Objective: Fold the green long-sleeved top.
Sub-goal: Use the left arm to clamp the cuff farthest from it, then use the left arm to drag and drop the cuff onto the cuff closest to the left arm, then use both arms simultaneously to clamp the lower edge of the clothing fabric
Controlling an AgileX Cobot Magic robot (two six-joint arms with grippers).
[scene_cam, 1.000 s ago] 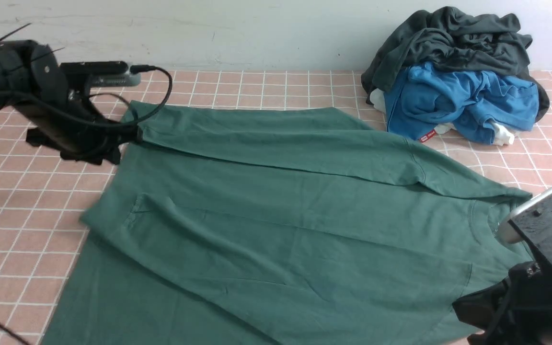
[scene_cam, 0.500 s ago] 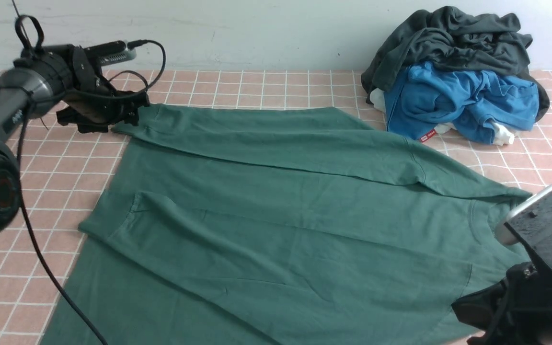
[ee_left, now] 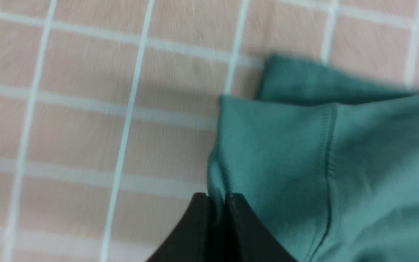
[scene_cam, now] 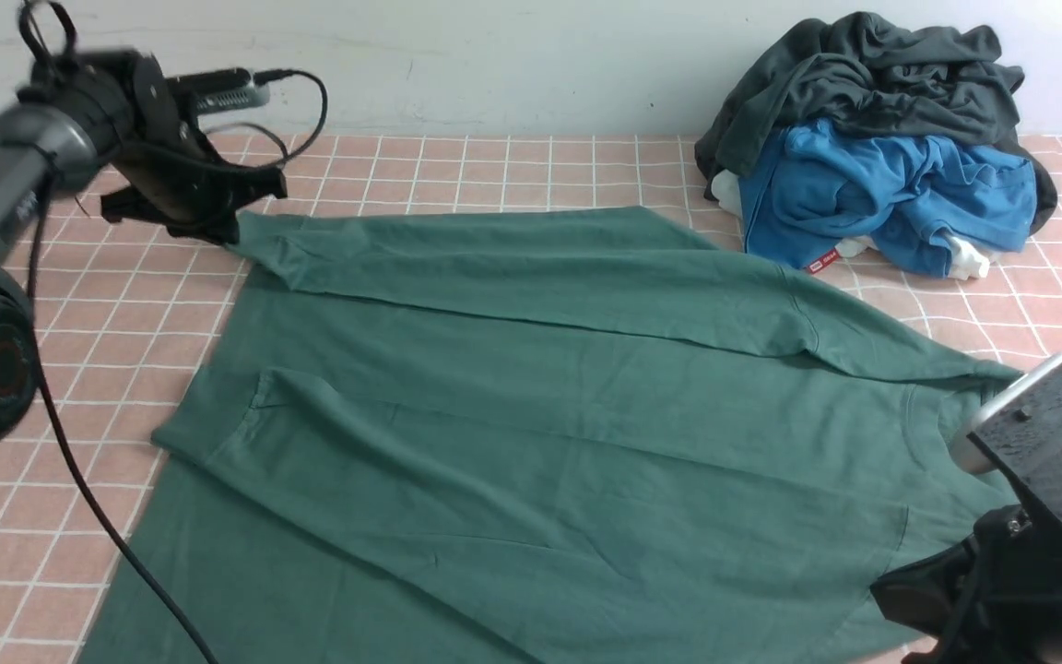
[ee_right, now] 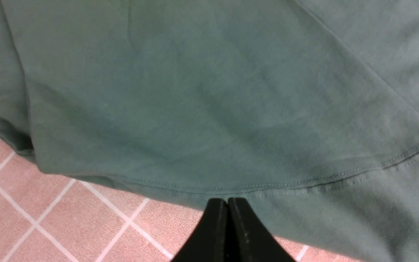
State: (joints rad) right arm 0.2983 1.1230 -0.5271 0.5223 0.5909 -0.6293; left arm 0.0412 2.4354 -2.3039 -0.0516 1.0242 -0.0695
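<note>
The green long-sleeved top (scene_cam: 540, 397) lies spread flat on the pink tiled cloth, one sleeve folded across its far edge. At the far left, my left gripper (scene_cam: 238, 224) is shut on the end of that sleeve. The left wrist view shows a pinch of green cuff fabric (ee_left: 286, 153) squeezed between the black jaws of the left gripper (ee_left: 216, 198). My right gripper (scene_cam: 890, 586) sits low at the near right edge of the top. In the right wrist view its jaws (ee_right: 227, 201) are pressed together at the stitched seam of the top (ee_right: 195, 91), with no fabric seen between them.
A heap of clothes sits at the back right against the wall: a dark charcoal-grey garment (scene_cam: 863, 74) over a bright blue one (scene_cam: 881, 194). The left arm's black cable (scene_cam: 79, 489) hangs over the pink tiled cloth (scene_cam: 52, 369) on the left.
My left arm swung back along the folded sleeve's end, and its jaws opened wide and then closed on the cuff. The right arm has hardly moved.
</note>
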